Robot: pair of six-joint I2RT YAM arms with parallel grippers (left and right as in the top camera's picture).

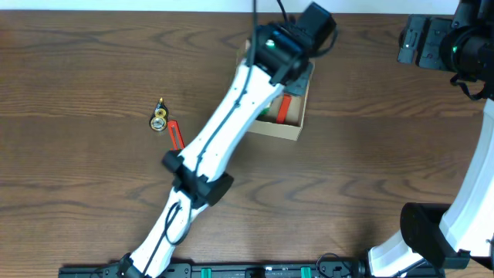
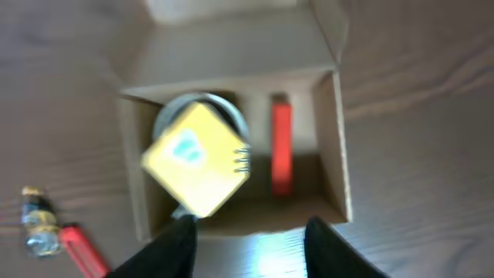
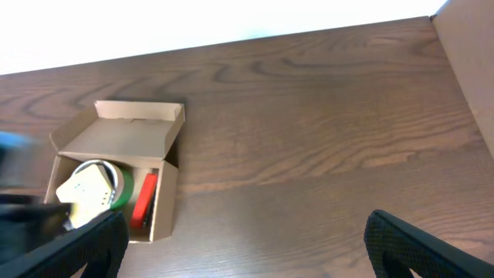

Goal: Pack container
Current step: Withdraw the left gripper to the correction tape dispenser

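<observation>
Our left pincer (image 2: 251,249) hangs open and empty, directly over the container (image 2: 333,147), whose flap stands open on the far side. A red stick (image 2: 81,249) lies on the table (image 2: 432,116) off to its left. Our right pincer (image 3: 247,232), open too, sits well apart; the left is nearer.

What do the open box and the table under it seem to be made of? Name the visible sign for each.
The container looks like matt tan cardboard, judging by its thin folded flaps. The table looks like dark wood or wood-look laminate with a faint sheen; grain lines run across it.
</observation>
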